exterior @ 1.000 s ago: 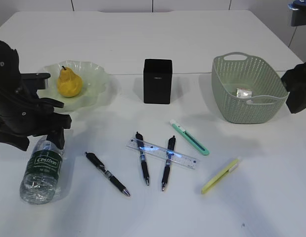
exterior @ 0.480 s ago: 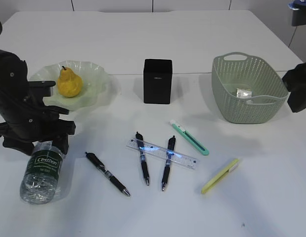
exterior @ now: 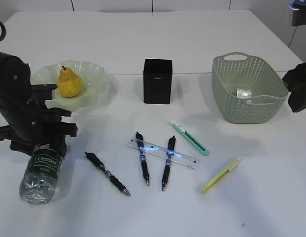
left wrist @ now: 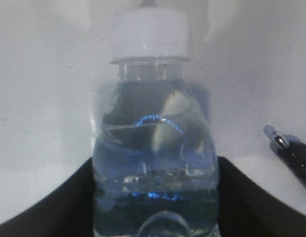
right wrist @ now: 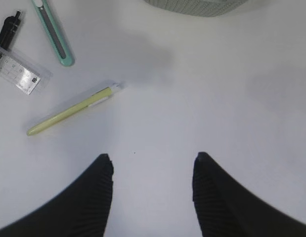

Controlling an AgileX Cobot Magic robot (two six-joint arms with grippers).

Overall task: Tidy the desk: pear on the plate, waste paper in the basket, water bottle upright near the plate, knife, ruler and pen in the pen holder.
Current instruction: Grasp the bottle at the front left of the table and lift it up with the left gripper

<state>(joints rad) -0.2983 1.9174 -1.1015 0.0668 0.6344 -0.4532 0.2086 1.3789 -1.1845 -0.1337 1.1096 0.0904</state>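
Note:
The water bottle (exterior: 41, 173) lies on its side at the front left, white cap toward the plate. My left gripper (exterior: 44, 145) is down over its neck end, and in the left wrist view both fingers press the sides of the water bottle (left wrist: 155, 148). The yellow pear (exterior: 68, 83) sits on the pale green plate (exterior: 96, 79). The green knife (exterior: 189, 137), clear ruler (exterior: 161, 153), black pens (exterior: 107, 174) and a yellow pen (exterior: 220, 176) lie in front of the black pen holder (exterior: 157, 81). My right gripper (right wrist: 153, 163) hangs open over bare table.
The green basket (exterior: 232, 106) at the back right holds a scrap of waste paper (exterior: 244, 92). Two black pens (exterior: 142, 158) lie under the ruler. The right arm (exterior: 298, 91) stays at the right edge, beside the basket.
My left gripper has come down and forward over the bottle and its fingers have closed in on it; the bottle has shifted slightly. The right arm has not moved.

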